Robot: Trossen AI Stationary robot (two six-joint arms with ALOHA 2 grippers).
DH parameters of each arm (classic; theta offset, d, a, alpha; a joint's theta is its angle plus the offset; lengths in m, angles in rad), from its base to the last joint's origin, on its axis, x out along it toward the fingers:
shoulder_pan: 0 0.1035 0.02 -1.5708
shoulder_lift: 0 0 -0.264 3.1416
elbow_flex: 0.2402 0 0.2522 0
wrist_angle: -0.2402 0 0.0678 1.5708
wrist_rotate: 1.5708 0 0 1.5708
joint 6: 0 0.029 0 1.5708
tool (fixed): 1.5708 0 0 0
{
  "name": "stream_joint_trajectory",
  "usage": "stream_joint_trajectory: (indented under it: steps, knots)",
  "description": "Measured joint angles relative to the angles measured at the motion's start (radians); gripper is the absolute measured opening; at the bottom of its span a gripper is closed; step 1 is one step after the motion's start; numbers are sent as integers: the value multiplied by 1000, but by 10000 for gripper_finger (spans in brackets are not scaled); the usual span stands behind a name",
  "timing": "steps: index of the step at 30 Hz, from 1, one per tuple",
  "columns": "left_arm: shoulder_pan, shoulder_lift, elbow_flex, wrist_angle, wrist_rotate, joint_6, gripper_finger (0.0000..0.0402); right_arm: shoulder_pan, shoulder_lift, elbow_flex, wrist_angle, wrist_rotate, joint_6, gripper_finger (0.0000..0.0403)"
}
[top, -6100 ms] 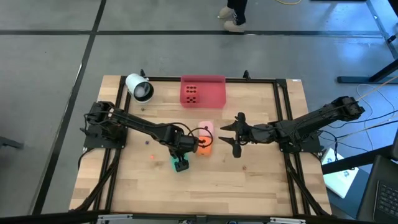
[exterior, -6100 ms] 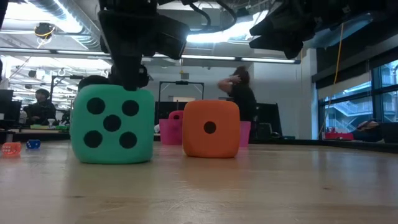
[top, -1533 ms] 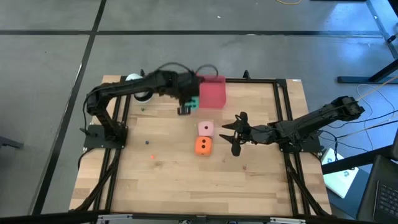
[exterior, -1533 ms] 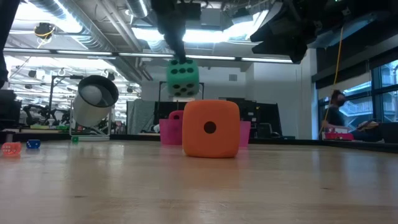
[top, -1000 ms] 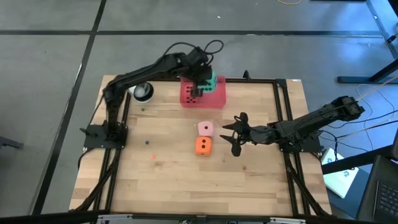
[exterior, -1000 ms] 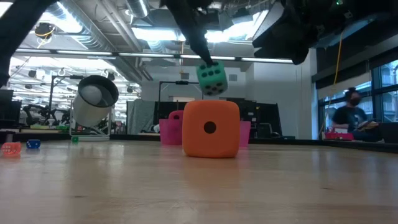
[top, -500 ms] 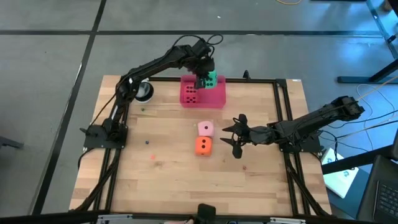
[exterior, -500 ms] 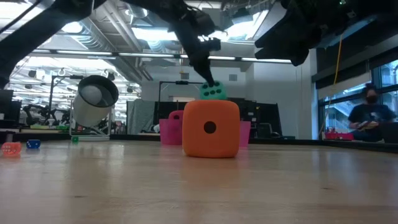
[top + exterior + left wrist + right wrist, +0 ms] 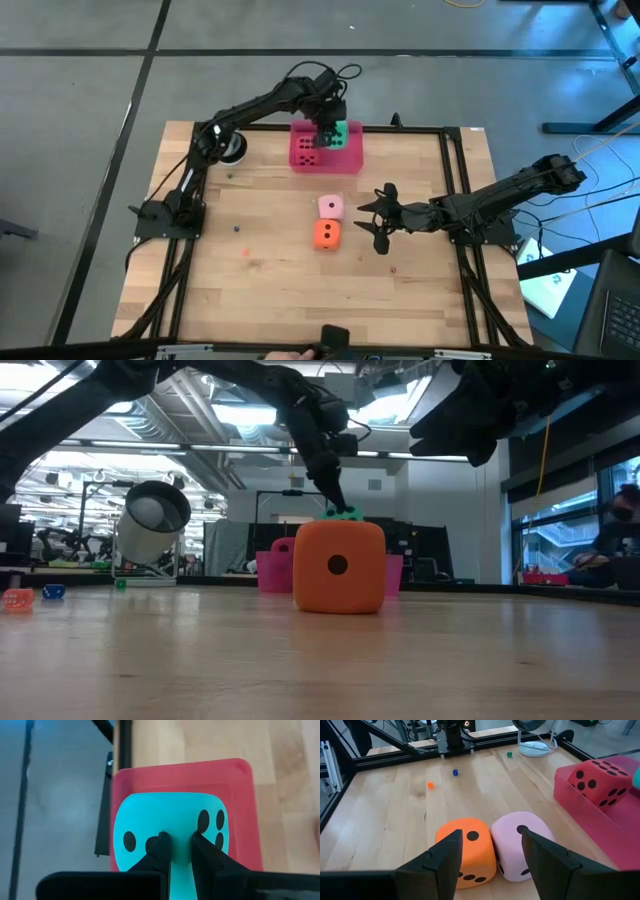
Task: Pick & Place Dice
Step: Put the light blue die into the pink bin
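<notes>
My left gripper (image 9: 326, 128) is shut on the green die (image 9: 170, 827) over the right half of the pink tray (image 9: 345, 158) at the table's far side. The red die (image 9: 307, 150) lies in the tray's left half. In the low view only the green die's top (image 9: 343, 513) shows behind the orange die (image 9: 338, 567). The pink die (image 9: 330, 207) and the orange die (image 9: 326, 234) rest side by side on the table's middle. My right gripper (image 9: 376, 219) stands open just to their right, touching nothing. My left gripper pinches the green die's upper face (image 9: 177, 822) between its two fingers (image 9: 159, 846), which stand close together and dent the soft surface. The fingers come slanting down from the table's left. The die hangs below them over the tray; the orange die hides its underside.
A white lamp stands on its round base at the far left corner. Small beads (image 9: 237, 228) (image 9: 245, 253) dot the left part of the table. Black frame rails (image 9: 455, 190) run along the table's edges. A dark object (image 9: 331, 340) shows at the near edge.
My left gripper has gone down with the green die toward the tray, its arm reaching farther over the far edge. The die has sunk from well above the orange die's top to just behind it. My right arm has kept still.
</notes>
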Motion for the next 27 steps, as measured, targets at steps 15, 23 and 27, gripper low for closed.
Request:
stream_joint_trajectory:
  steps: [15,23,27]
  knots:
    - [3,56,1,1,3,-1,28,0,0,0,-19,8,-3,206]
    - [3,83,1,-4,3,-10,25,0,0,0,-21,11,-3,206]
    - [-3,101,0,-7,-3,-13,25,0,0,0,-21,11,-2,206]
